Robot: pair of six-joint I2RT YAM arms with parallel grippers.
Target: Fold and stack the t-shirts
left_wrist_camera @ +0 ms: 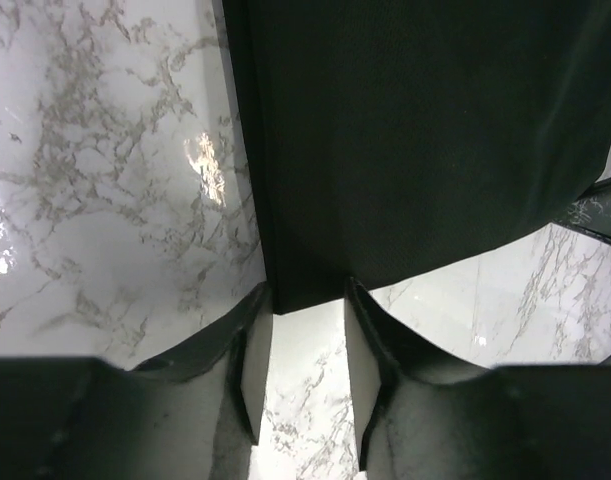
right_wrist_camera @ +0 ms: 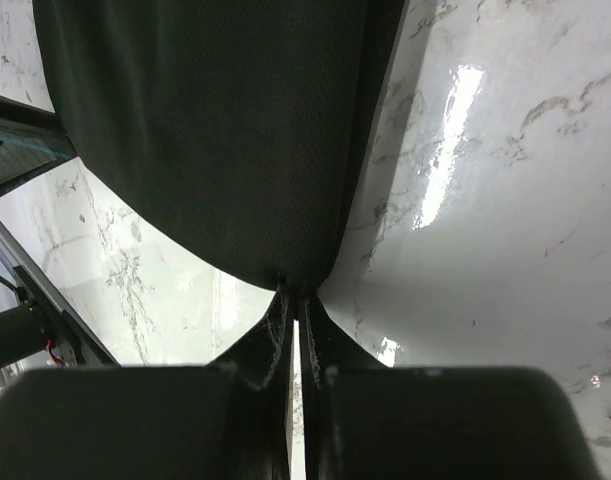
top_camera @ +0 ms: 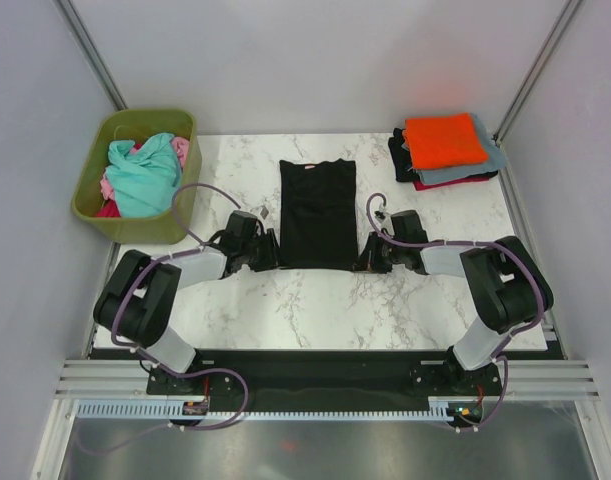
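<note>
The black t-shirt (top_camera: 317,205), folded to a long strip, lies mid-frame on the marble table (top_camera: 285,310). Soft, light and limp, it is probably best taken at its lower corners. The right gripper (right_wrist_camera: 295,305) pinches one corner tight. The left gripper (left_wrist_camera: 307,305) stands narrowly parted, the other corner at its tips, unclamped.

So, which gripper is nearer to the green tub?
Left. The left gripper is at the near left corner of the black shirt, toward the tub; the right gripper is at the shirt's near right corner, farther off.
</note>
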